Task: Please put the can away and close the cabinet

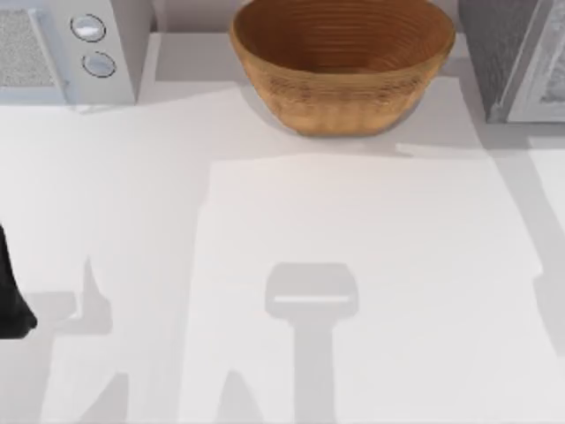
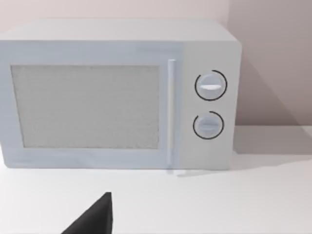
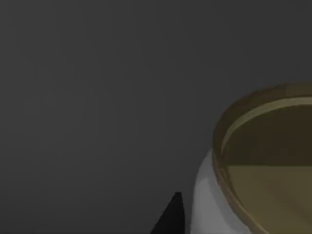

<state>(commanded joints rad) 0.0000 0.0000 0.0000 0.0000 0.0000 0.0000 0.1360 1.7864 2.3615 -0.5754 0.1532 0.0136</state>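
Gold-topped, the can (image 3: 253, 185) is sitting close under the right hand in a dark enclosure, apparently the cabinet (image 1: 521, 62) at far right; grip unclear. Retreating carelessly risks toppling it. Left hand (image 1: 13, 300) is idling at the surface's left edge.

top: overhead, table (image 1: 265, 221) | left wrist: faces microwave (image 2: 117, 92) | right wrist: dark

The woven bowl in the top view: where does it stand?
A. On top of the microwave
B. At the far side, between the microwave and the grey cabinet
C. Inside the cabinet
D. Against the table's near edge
B: the woven bowl stands at the far side between the microwave and the grey cabinet.
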